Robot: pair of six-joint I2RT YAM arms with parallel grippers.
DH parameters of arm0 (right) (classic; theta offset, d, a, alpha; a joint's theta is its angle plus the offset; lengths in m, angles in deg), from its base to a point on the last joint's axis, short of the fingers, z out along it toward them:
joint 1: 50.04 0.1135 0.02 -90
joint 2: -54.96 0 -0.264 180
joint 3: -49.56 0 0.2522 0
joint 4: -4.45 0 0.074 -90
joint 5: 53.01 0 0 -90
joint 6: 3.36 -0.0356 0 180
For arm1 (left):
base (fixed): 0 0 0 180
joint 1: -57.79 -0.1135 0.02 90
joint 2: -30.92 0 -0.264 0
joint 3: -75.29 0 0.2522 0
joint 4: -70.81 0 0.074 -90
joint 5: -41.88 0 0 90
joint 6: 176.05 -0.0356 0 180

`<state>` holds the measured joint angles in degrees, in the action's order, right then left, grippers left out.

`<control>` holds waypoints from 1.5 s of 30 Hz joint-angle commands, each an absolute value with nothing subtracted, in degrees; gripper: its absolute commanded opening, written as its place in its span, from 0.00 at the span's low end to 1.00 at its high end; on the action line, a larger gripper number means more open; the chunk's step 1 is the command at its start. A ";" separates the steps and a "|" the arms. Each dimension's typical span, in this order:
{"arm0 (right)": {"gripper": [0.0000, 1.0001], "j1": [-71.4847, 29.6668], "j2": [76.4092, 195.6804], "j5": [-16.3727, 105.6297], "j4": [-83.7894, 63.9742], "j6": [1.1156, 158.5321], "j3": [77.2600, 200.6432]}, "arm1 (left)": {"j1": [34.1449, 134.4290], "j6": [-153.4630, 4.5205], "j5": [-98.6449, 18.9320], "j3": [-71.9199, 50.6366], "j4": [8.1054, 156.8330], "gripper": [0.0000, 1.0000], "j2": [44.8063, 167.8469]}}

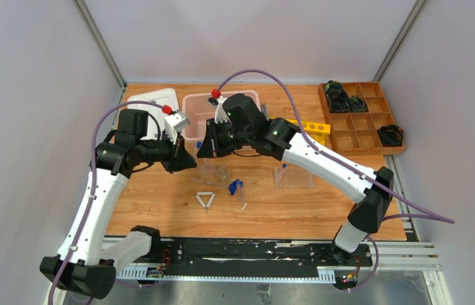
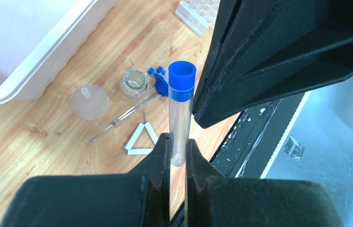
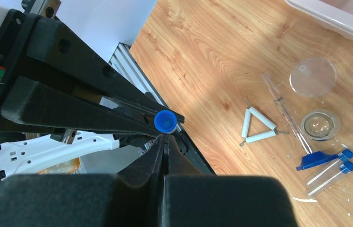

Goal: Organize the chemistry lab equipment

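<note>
A wooden tabletop (image 1: 158, 213) walled in by pale panels carries the scattered chemistry lab equipment, and most of the sorting looks undone. The left gripper (image 2: 177, 142) is clamped on the lower end of a clear blue-capped tube (image 2: 180, 111), holding it upright in the air above the table's middle, cap uppermost. The right gripper (image 3: 165, 140) has its jaws pressed together, tips just beside the tube under the cap. Whether they pinch the tube or only touch it I cannot tell. Loose on the wood below lie the white triangle frame (image 2: 135, 137), a small glass beaker (image 2: 134, 82), a clear funnel (image 2: 90, 100), a thin graduated rod (image 2: 117, 122) and two more capped tubes (image 3: 330, 168) beside a blue clip (image 3: 314, 161). The clear plastic tube tray (image 1: 294, 178) sits to the right of this cluster, its holes apparently mostly unfilled; something blue stands at its left corner, too small to name. My reading is that the raised tube is being passed or re-gripped between arms on its way to that tray. Everything on the wood remains to be sorted.
</note>
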<state>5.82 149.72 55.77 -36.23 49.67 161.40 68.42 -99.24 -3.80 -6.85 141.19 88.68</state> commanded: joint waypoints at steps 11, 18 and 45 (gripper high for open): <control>0.39 5.25 150.06 52.01 -35.51 49.72 163.23 | 68.60 -99.67 -2.48 -7.25 139.94 0.00 88.29; 0.29 5.39 151.18 52.85 -31.34 48.52 162.81 | 68.69 -99.68 -4.53 -7.02 139.94 0.00 88.32; 0.00 4.62 116.71 14.71 -37.75 57.89 122.84 | 68.61 -96.80 -9.81 -10.03 139.96 1.00 89.47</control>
<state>5.34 122.78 27.23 -34.74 56.07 131.15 68.68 -97.58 -8.33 -8.34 140.41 89.55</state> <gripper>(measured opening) 0.131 0.996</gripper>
